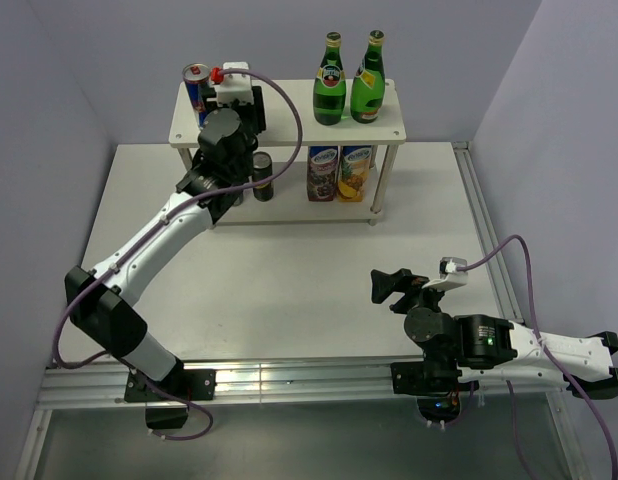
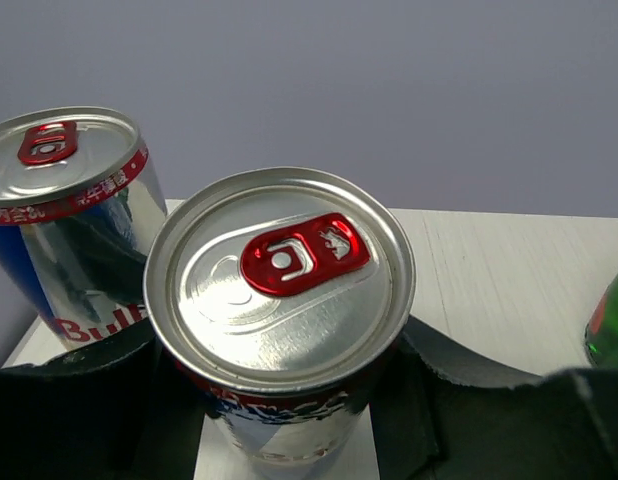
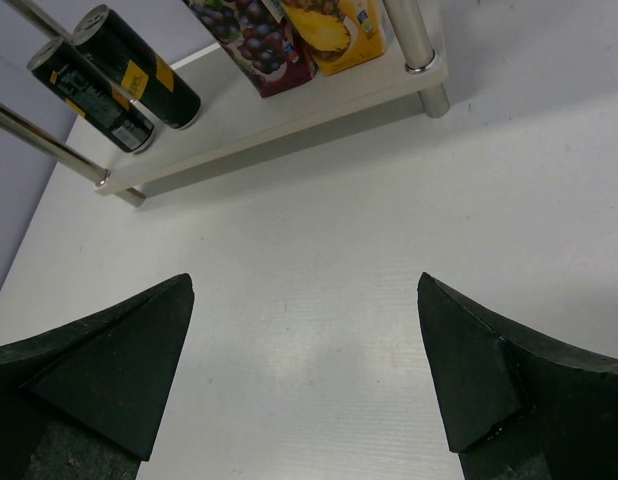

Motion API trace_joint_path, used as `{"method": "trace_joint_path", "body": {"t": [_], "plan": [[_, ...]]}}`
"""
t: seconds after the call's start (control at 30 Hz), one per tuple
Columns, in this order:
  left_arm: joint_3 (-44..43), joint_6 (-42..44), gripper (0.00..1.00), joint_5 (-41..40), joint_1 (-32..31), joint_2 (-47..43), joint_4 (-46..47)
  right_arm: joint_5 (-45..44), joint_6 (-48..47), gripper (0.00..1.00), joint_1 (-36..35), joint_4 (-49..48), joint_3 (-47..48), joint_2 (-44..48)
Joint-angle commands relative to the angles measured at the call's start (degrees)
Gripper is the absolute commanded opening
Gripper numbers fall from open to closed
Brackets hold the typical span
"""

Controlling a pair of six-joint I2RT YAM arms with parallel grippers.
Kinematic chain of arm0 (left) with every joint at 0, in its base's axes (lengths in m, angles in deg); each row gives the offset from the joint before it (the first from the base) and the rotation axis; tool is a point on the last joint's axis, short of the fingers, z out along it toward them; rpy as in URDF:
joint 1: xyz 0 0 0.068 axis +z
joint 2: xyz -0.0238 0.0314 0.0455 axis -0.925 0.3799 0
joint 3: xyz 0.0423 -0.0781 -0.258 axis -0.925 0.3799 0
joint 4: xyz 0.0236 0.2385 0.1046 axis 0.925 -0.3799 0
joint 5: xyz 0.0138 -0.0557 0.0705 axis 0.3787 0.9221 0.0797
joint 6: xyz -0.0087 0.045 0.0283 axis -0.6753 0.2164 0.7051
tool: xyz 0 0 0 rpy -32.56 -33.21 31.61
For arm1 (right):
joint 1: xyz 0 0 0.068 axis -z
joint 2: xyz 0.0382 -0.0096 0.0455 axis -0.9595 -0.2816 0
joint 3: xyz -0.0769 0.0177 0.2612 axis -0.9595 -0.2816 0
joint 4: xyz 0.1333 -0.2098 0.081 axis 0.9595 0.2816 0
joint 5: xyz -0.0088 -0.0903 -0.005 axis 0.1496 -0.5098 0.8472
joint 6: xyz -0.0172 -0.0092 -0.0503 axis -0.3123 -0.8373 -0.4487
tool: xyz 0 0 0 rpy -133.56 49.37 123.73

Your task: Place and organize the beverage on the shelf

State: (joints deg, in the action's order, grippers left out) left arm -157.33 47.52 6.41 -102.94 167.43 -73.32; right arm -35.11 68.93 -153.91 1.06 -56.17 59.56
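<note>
Since like drinks belong together, my left gripper [image 2: 289, 425] clamps a blue-and-silver can [image 2: 279, 280] beside its twin [image 2: 64, 185] at the shelf [image 2: 489, 270] top's left end; my right gripper [image 3: 306, 295] gapes wide, empty.

The left arm [image 1: 154, 235] and right arm [image 1: 564, 348] are built of white links and black joints; a purple cable [image 1: 297, 110] is routed along each; black wedge-shaped fingers [image 3: 109, 370] are fitted.

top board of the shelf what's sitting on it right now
Two green bottles stand at the right end of the top board. At the left, one blue-and-silver can stands free; a second can sits between the left end effector's fingers, which hide its base.
</note>
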Motion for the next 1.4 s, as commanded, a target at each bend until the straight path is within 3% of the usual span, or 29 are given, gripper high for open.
{"method": "trace_joint_path", "body": {"t": [0.0, 0.4, 0.6, 0.7, 0.73, 0.77, 0.93, 1.13, 1.37], "plan": [[-3.26, 2.75, 0.00, -0.19, 0.11, 1.25, 3.27, -1.86, 0.37, 1.00, -0.33, -1.13, -0.51, 0.57], [-4.66, 3.90, 0.06, -2.48, 2.04, 4.42, 5.13, -2.04, 0.55, 1.00, -0.41, -1.13, -0.42, -0.04], [-3.96, 2.32, 0.16, -1.60, 3.19, 4.24, 4.07, -2.04, 0.72, 1.00, -0.33, -0.86, -0.25, -0.30], [-2.82, 2.14, 0.37, -0.64, 3.54, 3.54, 4.33, -1.95, 0.72, 1.00, -0.33, -0.86, -0.33, -0.04], [-2.47, 2.05, 0.50, 0.15, 3.71, 3.19, 4.16, -1.95, 0.81, 1.00, -0.41, -0.86, -0.33, -0.04], [-2.29, 1.79, 0.57, 0.51, 3.80, 3.01, 3.98, -1.95, 0.64, 1.00, -0.41, -0.95, -0.33, 0.05], [-1.41, 1.09, 0.77, 1.74, 4.24, 2.31, 3.80, -2.04, 0.90, 1.00, -0.41, -0.86, -0.33, -0.13], [-0.80, -0.14, 0.91, 3.06, 4.24, 1.87, 2.84, -2.04, 1.16, 1.00, -0.41, -0.60, -0.25, -0.21], [0.43, -2.87, 0.98, 4.38, 4.24, 0.47, 1.17, -2.04, 1.16, 1.00, -0.41, -0.60, -0.33, 0.14]]}}
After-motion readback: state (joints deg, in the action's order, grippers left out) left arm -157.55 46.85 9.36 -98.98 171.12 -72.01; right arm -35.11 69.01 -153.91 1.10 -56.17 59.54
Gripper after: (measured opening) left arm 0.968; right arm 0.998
